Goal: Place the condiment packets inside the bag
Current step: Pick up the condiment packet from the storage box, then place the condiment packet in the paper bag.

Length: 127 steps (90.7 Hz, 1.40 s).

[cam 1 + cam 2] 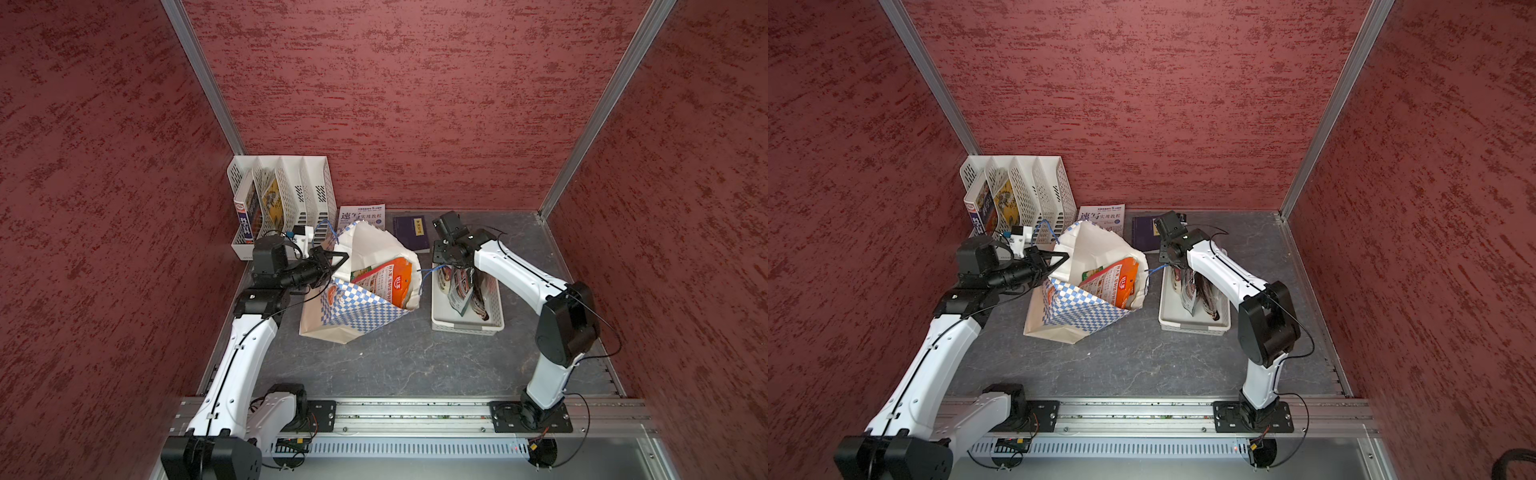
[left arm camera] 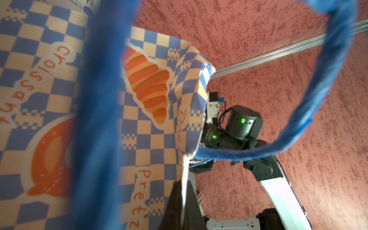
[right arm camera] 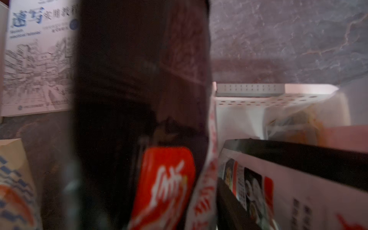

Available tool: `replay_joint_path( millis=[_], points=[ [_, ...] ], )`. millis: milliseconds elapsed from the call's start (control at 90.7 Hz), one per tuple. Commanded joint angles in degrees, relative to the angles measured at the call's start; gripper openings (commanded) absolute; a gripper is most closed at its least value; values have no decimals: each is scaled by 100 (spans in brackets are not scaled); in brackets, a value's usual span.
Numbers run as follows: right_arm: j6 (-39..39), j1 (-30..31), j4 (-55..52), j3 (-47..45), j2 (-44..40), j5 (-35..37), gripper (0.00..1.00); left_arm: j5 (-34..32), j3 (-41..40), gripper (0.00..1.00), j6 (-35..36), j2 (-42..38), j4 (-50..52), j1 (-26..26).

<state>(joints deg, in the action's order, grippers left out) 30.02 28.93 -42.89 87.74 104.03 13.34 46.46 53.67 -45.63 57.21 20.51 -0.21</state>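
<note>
The bag [image 2: 139,127] carries orange lettering on its blue-checked side: "croissant" by a croissant drawing, "Pretz" running out of view, and a word beginning "Bag", partly folded away. The white book [image 1: 361,214] lying just behind the bag is headed 速写实用教程, with a 5 in the small line above. White characters on a packet [image 3: 165,185] near the bag are too blurred to read.
</note>
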Motion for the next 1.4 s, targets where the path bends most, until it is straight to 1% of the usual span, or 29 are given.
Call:
replay_joint_path(
  millis=[0, 55, 88, 154, 253, 298, 452, 540, 584, 672, 760, 848, 893, 992, 1135, 1388],
  points=[
    [113, -138, 172, -257, 22, -116, 52, 187, 12, 0, 8, -159, -397, 50],
    [112, -138, 208, -302, 18, -117, 51, 188, 12, 0, 7, -153, -406, 48],
    [102, -140, 225, -316, 11, -121, 48, 182, 12, 0, -4, -148, -408, 47],
    [83, -138, 237, -336, -48, -91, 34, 188, 21, 0, -1, -149, -406, 49],
    [22, -133, 232, -366, -244, -11, 9, 173, 13, 0, 3, -147, -394, 49],
    [-35, -128, 218, -385, -383, 35, 0, 160, 12, 0, -6, -144, -396, 52],
    [-373, -64, 62, -322, -1098, 236, 0, 149, 12, 0, -8, -144, -398, 52],
    [-663, 113, -8, -171, -1590, 369, 0, 144, 16, 0, -11, -133, -402, 54],
    [-746, 231, -75, -33, -1920, 445, 0, 133, 20, 0, -8, -124, -416, 55],
    [-958, 459, -191, 317, -2318, 601, 0, 135, 21, 0, -11, -110, -420, 58],
    [-1165, 783, -214, 708, -2503, 685, 0, 122, 12, 0, -22, -105, -440, 48],
    [-1374, 1188, -91, 1056, -2617, 624, 0, 118, 12, 0, -20, -106, -439, 51],
    [-1464, 1387, -4, 1213, -2617, 462, 0, 108, 10, 0, -17, -101, -434, 52],
    [-1439, 1767, 271, 1407, -2586, -224, 0, 109, -1, 0, -8, -105, -433, 48],
    [-1088, 1975, 789, 1199, -2547, -1241, 0, 108, 3, 0, -19, -113, -434, 52],
    [-922, 2055, 1167, 840, -2259, -1708, 0, 127, 22, 0, 9, -116, -406, 51]
  ],
)
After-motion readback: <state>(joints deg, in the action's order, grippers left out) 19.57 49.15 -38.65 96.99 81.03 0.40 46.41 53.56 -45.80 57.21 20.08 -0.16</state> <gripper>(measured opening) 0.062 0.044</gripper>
